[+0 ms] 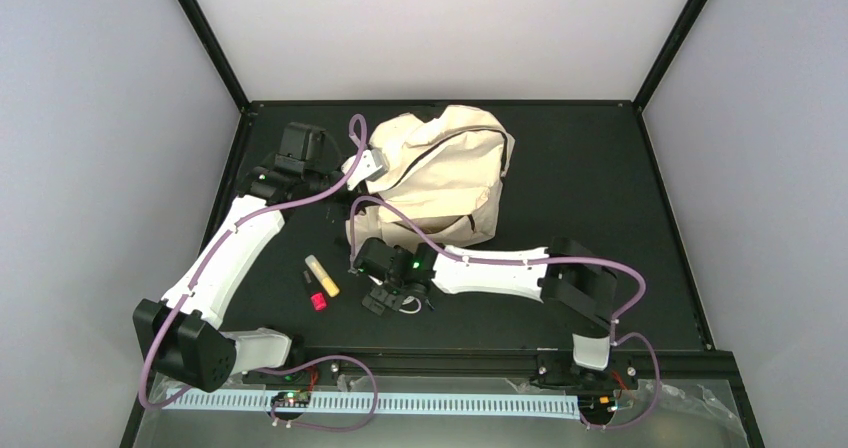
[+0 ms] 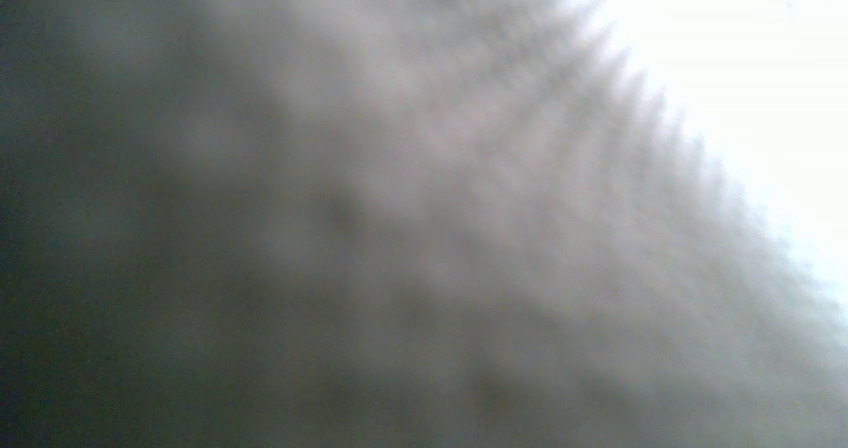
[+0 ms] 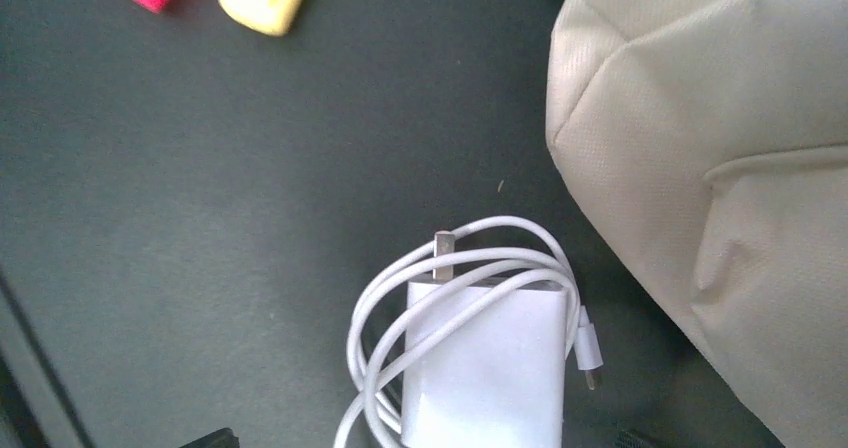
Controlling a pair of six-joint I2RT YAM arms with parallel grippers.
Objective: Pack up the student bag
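White cabled charger block [image 3: 490, 368]: pickup | right gripper [image 1: 400, 296] wide above, close next | left gripper [image 1: 368, 163] pinches cream fabric student bag [image 1: 450, 168]

We find the student bag [image 1: 440, 173] lying on the far middle of the worktop [image 1: 620, 228], set a little left of centre. The left arm's jaws sit at the bag's left edge, pressed against its fabric. The right arm's jaws hang on the bag's near side, over a charger [image 3: 490, 358]. The charger lies flat on the worktop with its cable [image 3: 375, 318] looped around it, just beside the bag's near-left corner but apart from it. Left of the charger lie a highlighter [image 1: 322, 275] and a shorter marker [image 1: 318, 302], close together. The highlighter is the farther of the two and the marker the nearer.
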